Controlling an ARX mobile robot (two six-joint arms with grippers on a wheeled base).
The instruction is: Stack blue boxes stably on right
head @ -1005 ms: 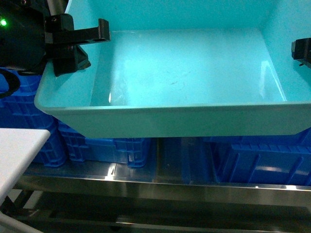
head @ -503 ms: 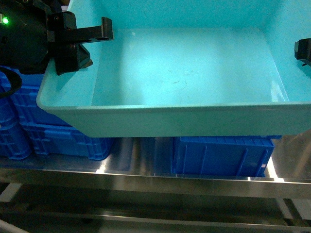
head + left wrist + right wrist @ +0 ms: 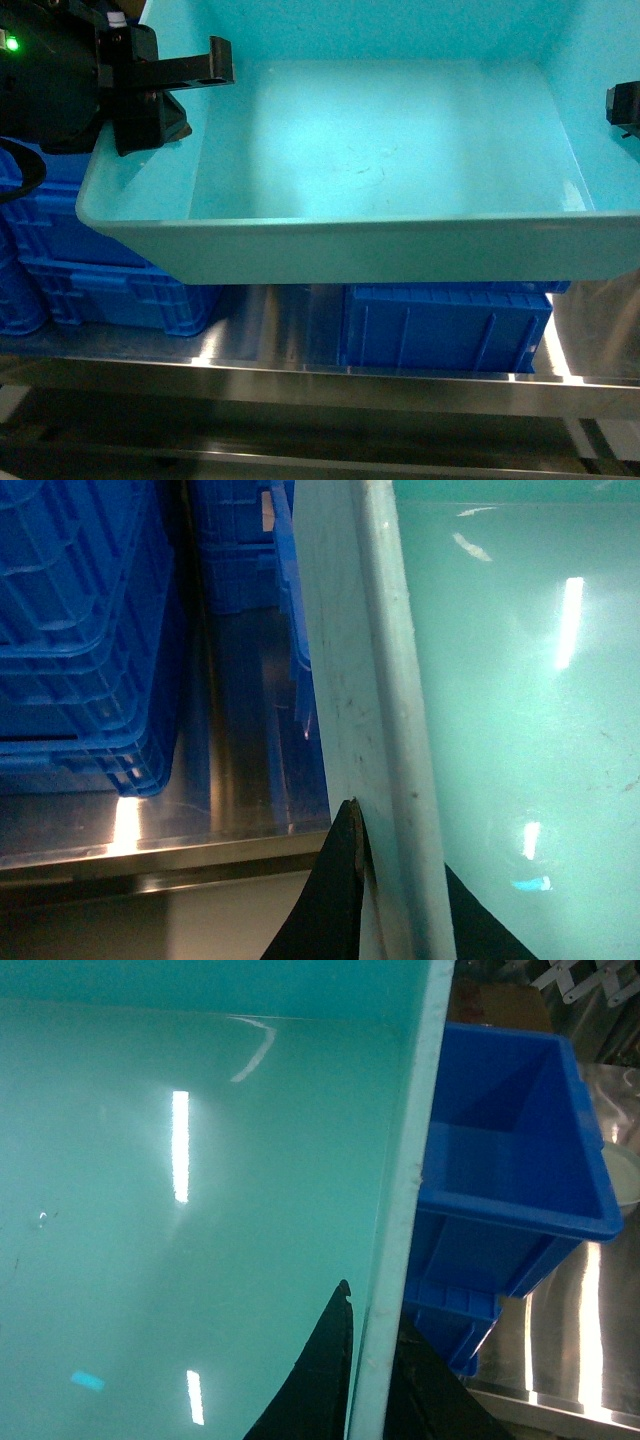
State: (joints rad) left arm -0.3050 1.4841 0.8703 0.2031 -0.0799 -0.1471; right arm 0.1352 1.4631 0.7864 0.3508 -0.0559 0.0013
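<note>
The light turquoise glossy plastic tub (image 3: 380, 150) hangs in the air above the steel shelf (image 3: 320, 385), over a dark blue ribbed crate (image 3: 445, 325). The left gripper (image 3: 385, 900) clamps its left rim; the right gripper (image 3: 365, 1380) clamps its right rim. Judged progress: lifted, not yet set down; placement and release remain.

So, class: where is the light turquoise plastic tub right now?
In the head view the light turquoise plastic tub fills the upper frame, held up between the left claw and right claw, above a dark blue plastic crate on the steel shelf.
</note>
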